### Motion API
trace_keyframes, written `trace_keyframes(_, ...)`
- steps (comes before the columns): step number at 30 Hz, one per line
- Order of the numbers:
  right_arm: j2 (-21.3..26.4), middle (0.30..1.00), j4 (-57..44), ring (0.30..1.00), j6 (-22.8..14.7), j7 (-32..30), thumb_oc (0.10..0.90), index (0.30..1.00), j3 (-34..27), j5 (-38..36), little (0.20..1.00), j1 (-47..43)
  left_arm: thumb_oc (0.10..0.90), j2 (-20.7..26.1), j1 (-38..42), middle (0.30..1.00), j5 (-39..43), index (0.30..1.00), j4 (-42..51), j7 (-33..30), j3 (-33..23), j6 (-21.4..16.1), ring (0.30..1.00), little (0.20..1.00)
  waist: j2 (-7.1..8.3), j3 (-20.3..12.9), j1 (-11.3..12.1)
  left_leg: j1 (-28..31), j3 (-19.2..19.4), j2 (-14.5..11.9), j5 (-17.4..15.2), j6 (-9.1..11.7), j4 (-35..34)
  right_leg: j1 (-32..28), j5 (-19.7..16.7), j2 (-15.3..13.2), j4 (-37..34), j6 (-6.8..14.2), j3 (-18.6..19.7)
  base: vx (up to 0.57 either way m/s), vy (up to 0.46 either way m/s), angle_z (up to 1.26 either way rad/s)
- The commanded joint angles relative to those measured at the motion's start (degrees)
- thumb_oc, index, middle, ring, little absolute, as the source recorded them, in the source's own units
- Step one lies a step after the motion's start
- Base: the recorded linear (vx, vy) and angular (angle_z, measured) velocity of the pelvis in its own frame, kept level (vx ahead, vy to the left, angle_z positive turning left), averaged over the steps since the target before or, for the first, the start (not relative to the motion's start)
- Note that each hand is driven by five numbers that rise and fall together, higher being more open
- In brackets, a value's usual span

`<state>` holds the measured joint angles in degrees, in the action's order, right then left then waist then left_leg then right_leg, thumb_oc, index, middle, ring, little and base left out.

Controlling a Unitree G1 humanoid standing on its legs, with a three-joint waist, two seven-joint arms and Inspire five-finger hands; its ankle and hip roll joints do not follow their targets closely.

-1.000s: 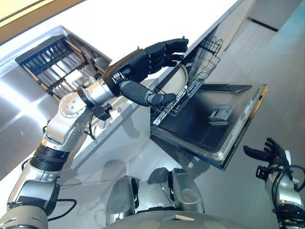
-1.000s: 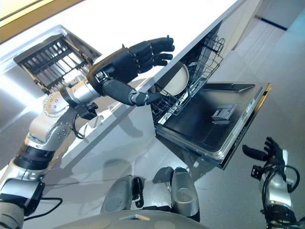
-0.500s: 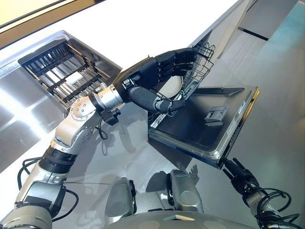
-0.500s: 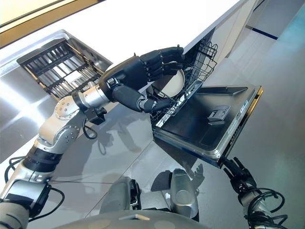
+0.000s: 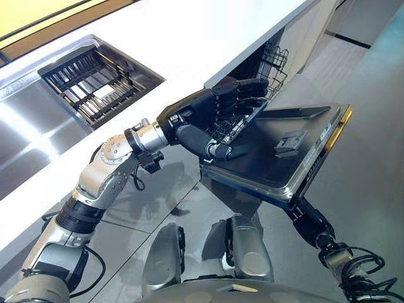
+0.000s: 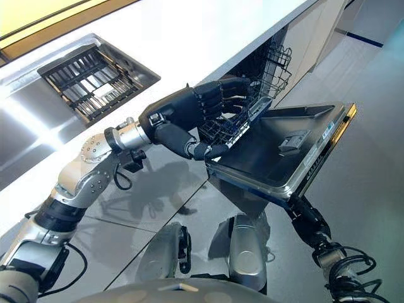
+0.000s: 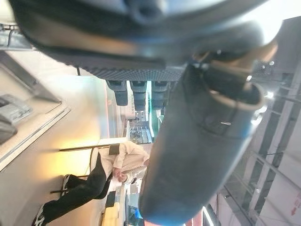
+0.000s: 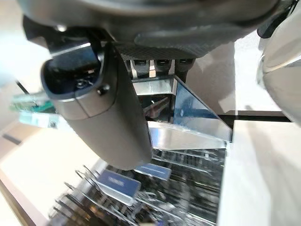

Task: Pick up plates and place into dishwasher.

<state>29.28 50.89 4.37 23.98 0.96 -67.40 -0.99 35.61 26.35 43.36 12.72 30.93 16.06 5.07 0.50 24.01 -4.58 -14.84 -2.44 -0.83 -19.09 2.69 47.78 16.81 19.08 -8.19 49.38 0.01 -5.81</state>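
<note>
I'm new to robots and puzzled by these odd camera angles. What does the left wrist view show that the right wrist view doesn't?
The left wrist view alone shows a seated person beyond the left hand.

The right wrist view alone shows the wire dishwasher rack, seen past the right hand.

In both, a hand's dark bulk takes up the top, with its thumb standing out and fingertips in a row beside it.
</note>
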Motion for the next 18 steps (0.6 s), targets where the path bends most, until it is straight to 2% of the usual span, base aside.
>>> trace_keyframes(1,-6.85,0.900,-18.99,0.900,-2.62,11.47,0.800,0.900,6.17,-0.06,0.900,-15.94,0.800,-3.26,2.08,0.900,4.22,0.900,4.32,0.87,-1.52,-6.65,0.900,0.900,-0.88,-1.89,3.65,1.20,1.78,0.54,-1.66,-5.05,3.39,-4.63,-2.27,1.46,1.43,-1.85,-0.22,0.00,0.000,0.00)
trace_keyframes(4,-6.88,0.900,-22.59,0.900,-4.44,10.54,0.800,0.900,5.42,0.15,0.900,-20.67,0.800,-3.77,3.33,0.900,3.73,0.900,2.96,-0.02,-1.82,-5.97,0.900,0.900,-0.56,-2.17,3.81,1.01,1.71,0.50,-1.51,-4.84,3.54,-4.75,-2.13,1.45,1.51,-1.75,-0.27,0.01,-0.006,-0.06)
trace_keyframes(8,-6.61,0.900,-24.64,0.900,-4.92,9.62,0.800,0.900,4.91,0.79,0.900,-26.12,0.800,-4.14,5.58,0.900,3.72,0.900,1.50,-1.00,-2.11,-5.03,0.900,0.900,0.05,-2.86,4.39,0.65,1.41,0.66,-1.38,-4.64,3.75,-5.01,-1.92,1.43,1.44,-1.62,-0.43,0.01,-0.026,-0.08)
trace_keyframes(18,-7.67,0.900,-22.80,0.900,-5.84,8.50,0.800,0.900,5.72,-0.43,0.900,-32.42,0.800,-5.49,9.14,0.900,3.97,0.900,-0.68,0.01,-1.14,-6.28,0.900,0.900,0.75,-3.95,5.71,1.08,1.02,0.36,-1.44,-4.34,3.88,-7.15,-2.03,1.09,-0.10,-1.86,-1.33,0.01,-0.027,0.09)
